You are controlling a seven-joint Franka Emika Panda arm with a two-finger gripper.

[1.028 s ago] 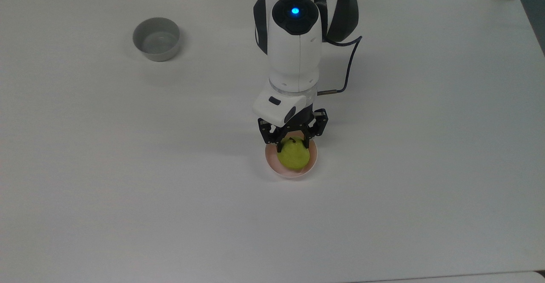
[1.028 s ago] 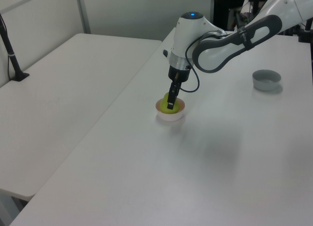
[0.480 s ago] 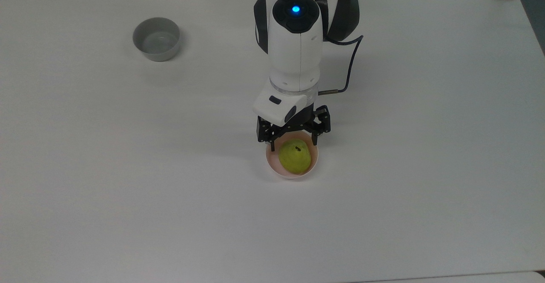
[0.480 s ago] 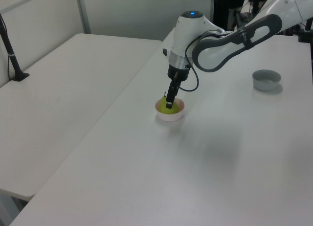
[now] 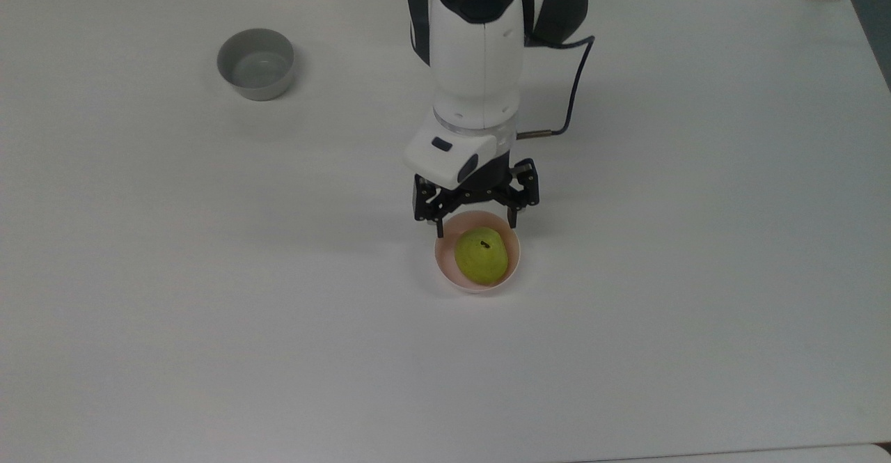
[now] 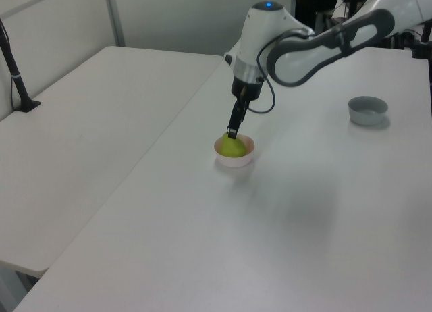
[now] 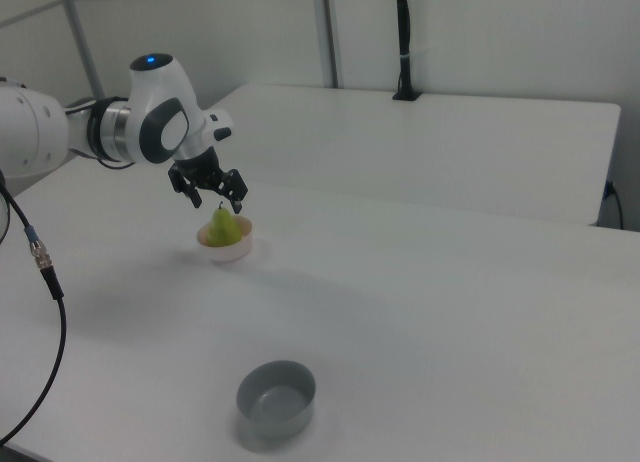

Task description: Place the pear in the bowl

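While the pear (image 5: 481,256) sits upright in the pink bowl (image 5: 443,268), stem up, the end effector (image 5: 476,222) hangs just above it with its fingers spread apart and holding nothing. In the top view the fingertips stand at the bowl's far rim, one to each side of the fruit; in the right view they hover close over the stem.

The placement itself looks done, so the remaining danger lies in the departure. The pear stands taller than the bowl's wall, with its upper half rising well clear of the rim in the left view. A sideways move at this height could catch a fingertip on the stem or shoulder and tip the fruit out. The bowl is small, light-looking plastic on a smooth white counter (image 5: 696,275); a nudge on its rim would probably slide or flip it. A straight vertical lift seems the safest exit. The grey bowl (image 5: 255,63) sits well apart and poses no hazard.
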